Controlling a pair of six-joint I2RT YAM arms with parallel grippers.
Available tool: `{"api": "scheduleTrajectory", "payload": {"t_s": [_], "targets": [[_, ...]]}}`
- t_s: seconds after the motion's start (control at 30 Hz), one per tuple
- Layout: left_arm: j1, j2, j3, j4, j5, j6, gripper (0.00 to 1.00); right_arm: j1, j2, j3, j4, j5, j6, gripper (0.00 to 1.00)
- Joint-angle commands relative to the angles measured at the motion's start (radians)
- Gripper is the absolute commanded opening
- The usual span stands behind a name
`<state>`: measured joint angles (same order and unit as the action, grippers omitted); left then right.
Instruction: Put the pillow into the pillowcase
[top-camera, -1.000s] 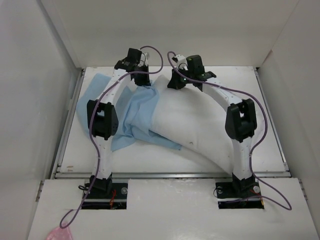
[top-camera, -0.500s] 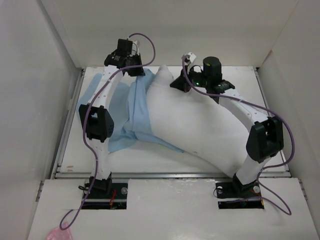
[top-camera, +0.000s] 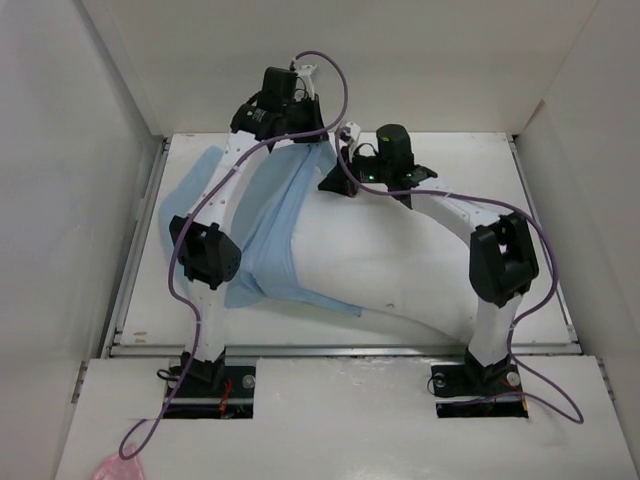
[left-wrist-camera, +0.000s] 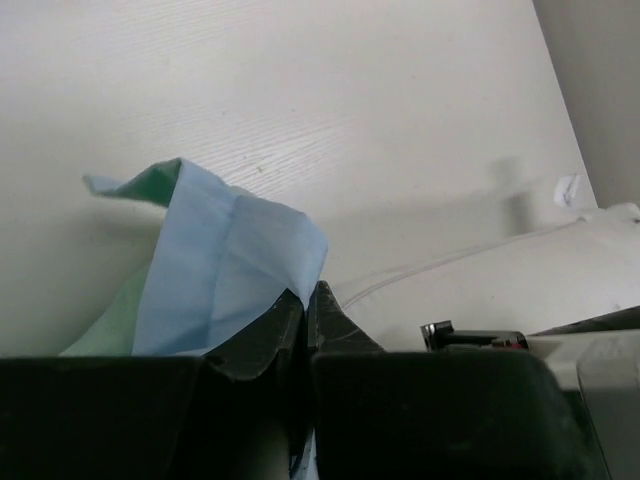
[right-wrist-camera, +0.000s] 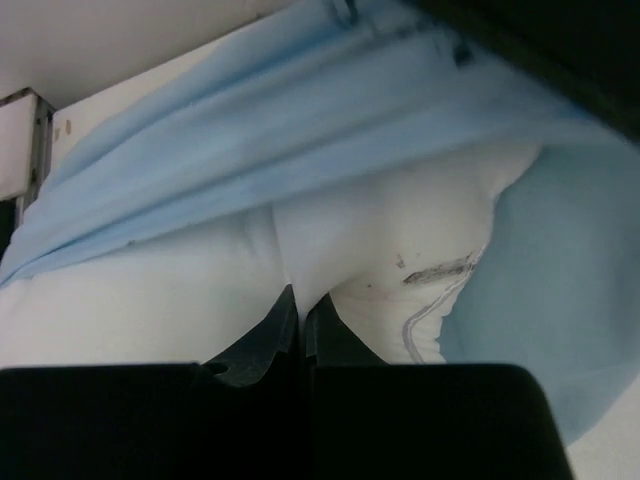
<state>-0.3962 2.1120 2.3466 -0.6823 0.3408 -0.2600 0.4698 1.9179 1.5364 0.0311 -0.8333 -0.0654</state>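
The white pillow (top-camera: 400, 255) lies across the table from back centre to front right. The light blue pillowcase (top-camera: 262, 215) is draped over its left end and spreads onto the table at the left. My left gripper (top-camera: 300, 128) is shut on the pillowcase's edge (left-wrist-camera: 230, 260) and holds it up at the back. My right gripper (top-camera: 335, 185) is shut on a pinch of the pillow's fabric (right-wrist-camera: 300, 240) near its back end, under the raised blue cloth (right-wrist-camera: 300, 130). The pillow's seam (right-wrist-camera: 430, 300) shows beside the right gripper (right-wrist-camera: 302, 300).
White walls enclose the table on the left, back and right. A metal rail (top-camera: 340, 350) runs along the table's front edge. A small pink scrap (top-camera: 118, 467) lies on the near shelf at the left. The arms' purple cables loop above the work.
The left gripper moved right and toward the back centre, drawing the pillowcase further over the pillow's end. The right gripper shifted left and its elbow swung inward.
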Motion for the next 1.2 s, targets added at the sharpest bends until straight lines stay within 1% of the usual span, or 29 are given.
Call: {"api": "scheduleTrajectory", "payload": {"t_s": [0.0,0.03,0.1,0.13,0.17,0.23,0.3,0.33,0.37,0.4,0.47,0.5,0.53,0.6,0.63,0.67,0.7,0.73,0.77,0.8,0.83,0.87,0.9,0.93,0.97,1.03,1.07,1.13,1.17], "targets": [[-0.044,-0.004,0.076,0.139,0.009,-0.01,0.0,0.072,-0.088,-0.022,0.221,-0.138,0.025,0.0],[-0.059,-0.004,0.076,0.139,0.039,-0.01,0.0,0.072,-0.088,-0.031,0.269,-0.129,0.082,0.0],[-0.101,0.006,0.076,0.15,0.04,-0.01,0.0,0.05,-0.076,-0.048,0.392,-0.115,0.192,0.0],[-0.11,0.015,0.097,0.162,0.029,-0.01,0.0,0.041,-0.057,-0.064,0.521,-0.103,0.264,0.0],[-0.11,0.016,0.106,0.162,0.029,-0.022,0.0,0.041,-0.043,-0.064,0.576,-0.102,0.368,0.0],[-0.134,0.016,0.106,0.176,0.064,-0.033,0.0,0.017,-0.013,-0.09,0.662,0.031,0.436,0.0],[-0.153,-0.016,0.091,0.176,0.076,-0.033,0.0,-0.003,0.01,-0.12,0.726,0.184,0.554,0.0],[-0.171,-0.027,0.077,0.185,0.076,-0.033,0.0,-0.037,0.029,-0.181,0.794,0.289,0.611,0.0],[-0.181,-0.038,0.044,0.185,0.061,-0.022,0.0,-0.054,0.052,-0.227,0.981,0.354,0.681,0.0],[-0.181,-0.049,0.022,0.185,0.061,-0.022,0.0,-0.072,0.064,-0.264,1.057,0.412,0.813,0.0],[-0.193,-0.073,-0.029,0.207,0.092,-0.022,0.0,-0.115,0.085,-0.342,1.208,0.505,0.88,0.0],[-0.193,-0.073,-0.071,0.207,0.122,-0.022,0.0,-0.126,0.086,-0.343,1.208,0.505,0.895,0.0],[-0.193,-0.073,-0.082,0.198,0.122,-0.01,0.07,-0.138,0.086,-0.343,1.172,0.496,0.879,0.1],[-0.193,-0.073,-0.082,0.141,0.109,-0.001,0.41,-0.163,0.061,-0.343,1.106,0.468,0.853,0.29],[-0.193,-0.073,-0.073,0.123,0.093,-0.001,0.99,-0.163,0.047,-0.36,1.084,0.459,0.816,0.51],[-0.184,-0.084,-0.073,0.107,0.08,0.013,1.0,-0.172,0.03,-0.369,1.06,0.459,0.8,0.6],[-0.184,-0.096,-0.073,0.095,0.028,0.013,1.0,-0.172,-0.003,-0.369,0.994,0.459,0.75,0.66],[-0.184,-0.112,-0.087,0.095,-0.005,0.013,1.0,-0.172,-0.023,-0.369,0.933,0.45,0.724,0.76],[-0.173,-0.157,-0.101,0.095,-0.038,0.013,1.0,-0.181,-0.045,-0.36,0.855,0.45,0.692,0.8],[-0.173,-0.185,-0.122,0.095,-0.071,0.013,1.0,-0.181,-0.065,-0.32,0.764,0.45,0.649,0.82],[-0.161,-0.216,-0.177,0.095,-0.136,0.013,1.0,-0.181,-0.106,-0.302,0.569,0.45,0.607,0.84],[-0.161,-0.249,-0.209,0.104,-0.179,0.013,1.0,-0.181,-0.121,-0.285,0.478,0.45,0.537,0.86],[-0.161,-0.321,-0.243,0.113,-0.227,-0.001,1.0,-0.181,-0.137,-0.26,0.364,0.47,0.497,0.87],[-0.161,-0.357,-0.28,0.113,-0.274,-0.022,1.0,-0.181,-0.152,-0.225,0.182,0.479,0.451,0.87],[-0.161,-0.392,-0.355,0.113,-0.346,-0.033,1.0,-0.181,-0.184,-0.225,0.105,0.49,0.381,0.87],[-0.152,-0.495,-0.436,0.113,-0.403,-0.067,1.0,-0.181,-0.223,-0.226,-0.043,0.578,0.337,0.89],[-0.141,-0.526,-0.52,0.101,-0.443,-0.106,1.0,-0.181,-0.27,-0.242,-0.127,0.611,0.316,0.89],[-0.13,-0.62,-0.613,0.101,-0.471,-0.148,1.0,-0.181,-0.328,-0.271,-0.18,0.687,0.268,0.89],[-0.13,-0.651,-0.663,0.101,-0.48,-0.166,1.0,-0.181,-0.361,-0.286,-0.224,0.71,0.248,0.93]]}}
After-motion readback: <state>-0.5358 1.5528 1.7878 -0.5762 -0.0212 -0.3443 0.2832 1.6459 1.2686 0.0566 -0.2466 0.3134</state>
